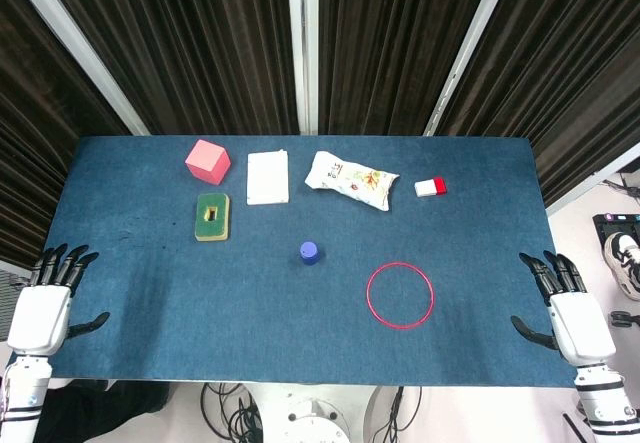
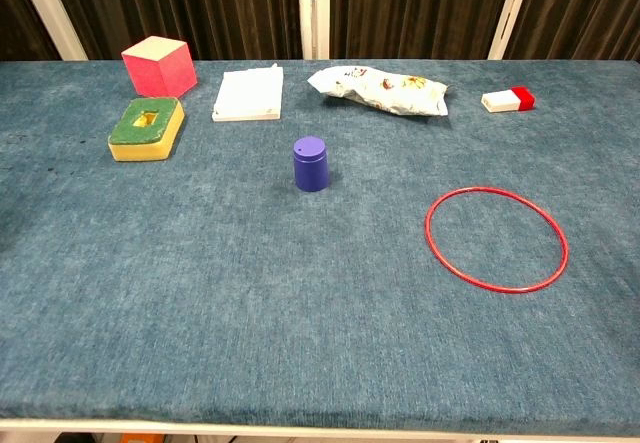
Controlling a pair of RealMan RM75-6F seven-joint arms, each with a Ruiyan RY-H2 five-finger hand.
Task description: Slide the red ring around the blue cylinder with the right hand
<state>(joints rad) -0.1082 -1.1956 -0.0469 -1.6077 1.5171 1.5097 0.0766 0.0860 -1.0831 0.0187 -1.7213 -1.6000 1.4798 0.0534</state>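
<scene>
A thin red ring lies flat on the blue table, right of centre and near the front. The small blue cylinder stands upright to its left and a little further back, well apart from it. My right hand is at the table's right front corner, fingers spread, holding nothing, some way right of the ring. My left hand is raised above the left front corner, fingers spread and empty. Neither hand shows in the chest view.
Along the back stand a pink cube, a white flat box, a snack bag and a small white-and-red block. A green-topped yellow sponge lies left of centre.
</scene>
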